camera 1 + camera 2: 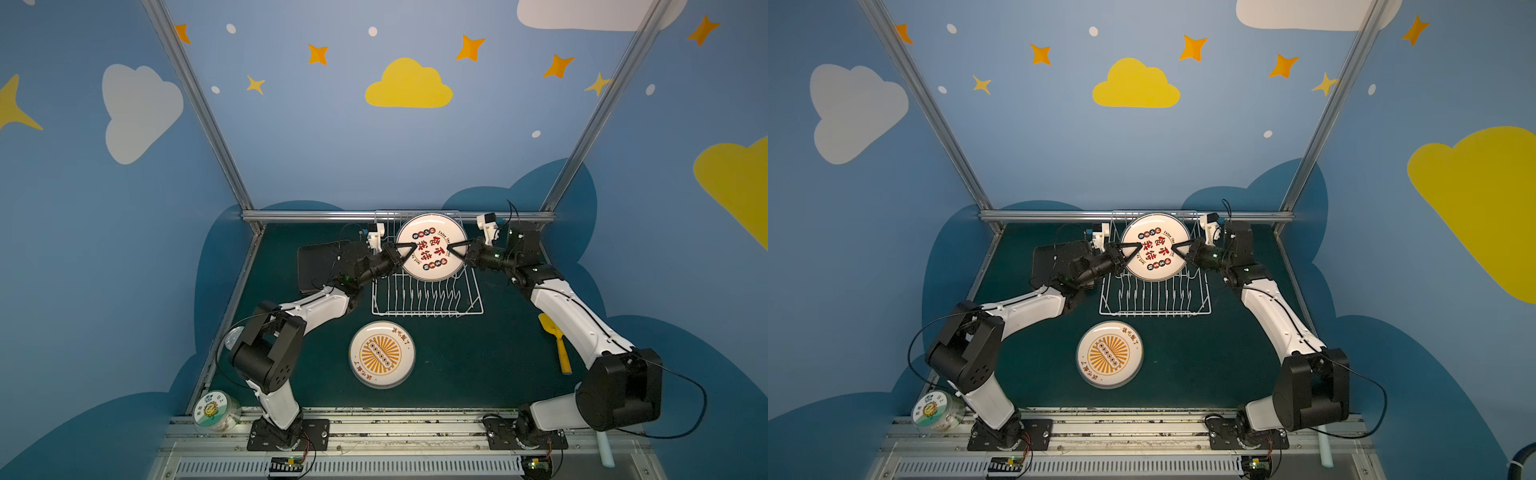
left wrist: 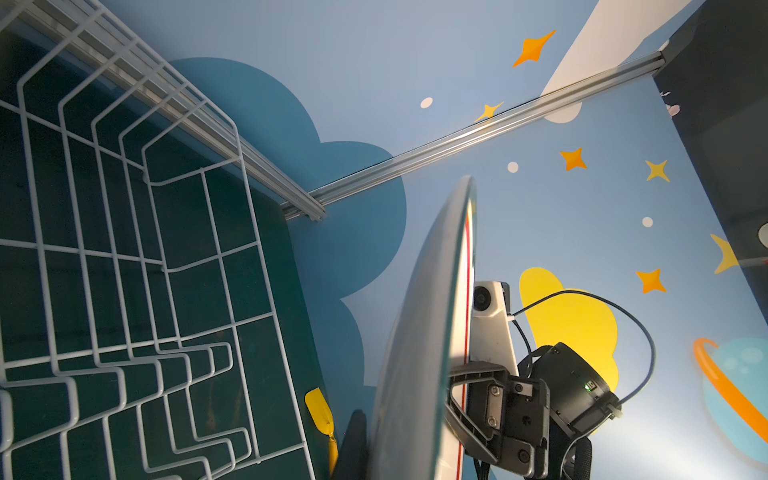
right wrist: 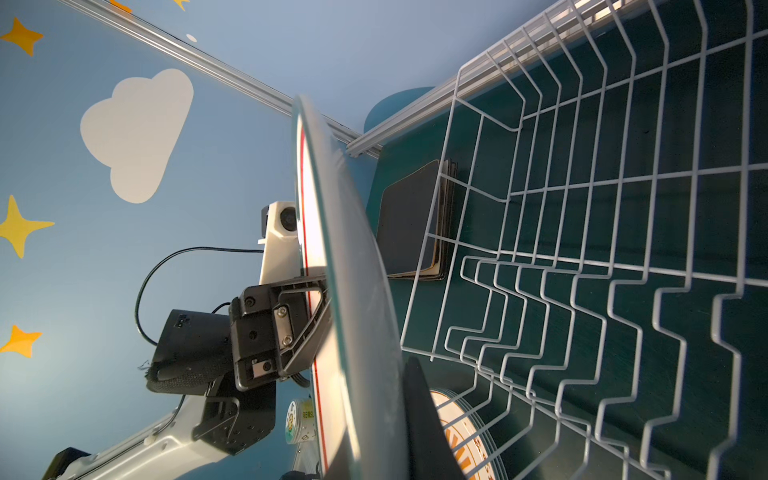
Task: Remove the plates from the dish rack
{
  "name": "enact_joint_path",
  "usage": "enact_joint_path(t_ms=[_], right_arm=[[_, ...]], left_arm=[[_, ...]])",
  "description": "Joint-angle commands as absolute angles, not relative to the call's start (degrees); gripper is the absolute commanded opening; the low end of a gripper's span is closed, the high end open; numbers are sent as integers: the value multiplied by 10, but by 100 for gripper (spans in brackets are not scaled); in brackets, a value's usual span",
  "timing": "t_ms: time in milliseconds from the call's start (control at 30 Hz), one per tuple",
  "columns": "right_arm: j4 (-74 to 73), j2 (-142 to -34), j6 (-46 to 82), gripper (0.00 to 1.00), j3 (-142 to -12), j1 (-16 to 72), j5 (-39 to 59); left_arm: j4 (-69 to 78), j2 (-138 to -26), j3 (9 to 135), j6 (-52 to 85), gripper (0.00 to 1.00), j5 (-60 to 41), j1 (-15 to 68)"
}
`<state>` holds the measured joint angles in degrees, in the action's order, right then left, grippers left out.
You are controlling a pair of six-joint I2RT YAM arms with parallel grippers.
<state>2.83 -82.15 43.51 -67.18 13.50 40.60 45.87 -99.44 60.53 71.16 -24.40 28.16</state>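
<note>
Near edge: base rail (image 1: pixel 395 428) with both arm mounts, sunflower-label tub (image 1: pixel 216 411) at its left end, pale blue spatula (image 1: pixel 606 451) at its right end.

Next in, orange plate (image 1: pixel 381 354) (image 1: pixel 1109 354) lies flat and face up on the green mat (image 1: pixel 478 365), just in front of the dish rack (image 1: pixel 428 314) (image 1: pixel 1154 313), not touching it.

Red-black plate (image 1: pixel 431 247) (image 1: pixel 1156 247) is held roughly level, face to the camera, over the rack's far half. It is well clear of the wires. Rack tines look empty in both wrist views.

Left gripper (image 1: pixel 411 249) (image 3: pixel 320 316) is clamped on the plate's left rim. Right gripper (image 1: pixel 453 249) (image 2: pixel 457 386) is clamped on the right rim. Both pinch face and back, and the plate shows edge-on (image 2: pixel 419 332) (image 3: pixel 357 291).

Square plates (image 1: pixel 320 266) (image 3: pixel 409 220) are stacked black backs up, left of the rack, partly under the left arm.

Yellow spatula (image 1: pixel 557 340) lies on the mat, right of the rack, beside the right arm.
</note>
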Motion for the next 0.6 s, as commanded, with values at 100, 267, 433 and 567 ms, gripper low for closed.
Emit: enact_joint_path(t_ms=[100,267,433,567], right_arm=[[24,-811,415,38,-678,135,420],[56,-793,374,70,-680,131,386],[113,-779,308,86,-695,127,365],[131,-756,245,89,-690,126,348]], left_arm=[[451,-956,594,700,3,-266,271],[427,-921,563,687,3,-260,259],[404,-883,538,678,3,-266,246],[364,-848,528,659,3,-288,238]])
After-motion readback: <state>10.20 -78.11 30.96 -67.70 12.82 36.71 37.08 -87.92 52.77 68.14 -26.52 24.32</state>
